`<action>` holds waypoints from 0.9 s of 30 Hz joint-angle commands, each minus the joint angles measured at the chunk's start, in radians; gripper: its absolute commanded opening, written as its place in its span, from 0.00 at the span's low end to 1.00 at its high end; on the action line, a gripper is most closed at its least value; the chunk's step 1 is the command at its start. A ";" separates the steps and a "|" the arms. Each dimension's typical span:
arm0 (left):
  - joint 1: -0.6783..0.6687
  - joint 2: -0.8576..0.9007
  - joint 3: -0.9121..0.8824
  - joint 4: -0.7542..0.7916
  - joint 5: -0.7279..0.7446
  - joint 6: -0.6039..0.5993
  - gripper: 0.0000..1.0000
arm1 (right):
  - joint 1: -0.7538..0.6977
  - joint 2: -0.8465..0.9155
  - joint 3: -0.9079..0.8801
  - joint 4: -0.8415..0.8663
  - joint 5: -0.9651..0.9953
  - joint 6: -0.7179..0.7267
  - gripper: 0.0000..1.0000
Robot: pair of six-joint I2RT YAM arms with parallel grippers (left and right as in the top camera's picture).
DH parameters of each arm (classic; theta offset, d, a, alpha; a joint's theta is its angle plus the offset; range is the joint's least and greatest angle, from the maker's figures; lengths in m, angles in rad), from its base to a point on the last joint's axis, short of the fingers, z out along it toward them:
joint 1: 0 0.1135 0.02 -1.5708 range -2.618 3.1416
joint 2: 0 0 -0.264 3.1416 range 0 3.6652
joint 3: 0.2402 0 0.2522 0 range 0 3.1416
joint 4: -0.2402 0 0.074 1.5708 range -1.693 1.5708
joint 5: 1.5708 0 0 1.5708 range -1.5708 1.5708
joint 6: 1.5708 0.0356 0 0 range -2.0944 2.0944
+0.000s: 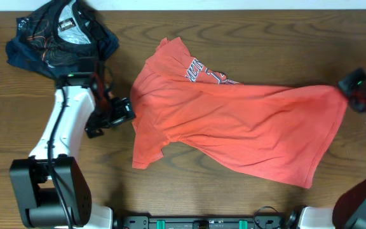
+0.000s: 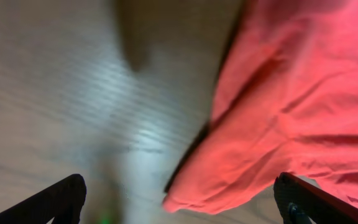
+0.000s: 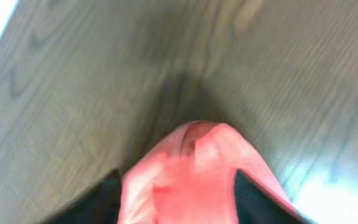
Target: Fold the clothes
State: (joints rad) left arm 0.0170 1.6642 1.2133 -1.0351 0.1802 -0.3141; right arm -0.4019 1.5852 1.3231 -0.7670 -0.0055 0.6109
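Left arm (image 1: 59, 137) nearest us, above the coral-red T-shirt (image 1: 234, 127) on the table (image 1: 265, 44).
Overhead, we see the shirt spread from centre to 3 o'clock, with its lettering toward 12. The left gripper (image 1: 127, 109) is at the shirt's 9 o'clock edge, the right gripper (image 1: 350, 91) at its 3 o'clock corner, and a dark garment (image 1: 59, 35) at 10. Left wrist: jaws wide apart, shirt from 1 to 5 o'clock. Right wrist: a shirt fold at 6 o'clock lies between the fingers (image 3: 101, 200); we cannot tell whether they pinch it.

Matt cloth T-shirt (image 1: 234, 127), wood-grain table (image 1: 189, 191)
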 commanded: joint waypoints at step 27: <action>-0.032 -0.011 -0.053 -0.036 0.046 0.106 0.99 | 0.101 -0.241 0.053 -0.666 -0.166 -0.169 0.98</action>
State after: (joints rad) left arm -0.0135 1.6642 1.1831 -1.0737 0.1844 -0.2687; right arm -0.3218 1.3952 1.4708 -1.4456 -0.2066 0.4198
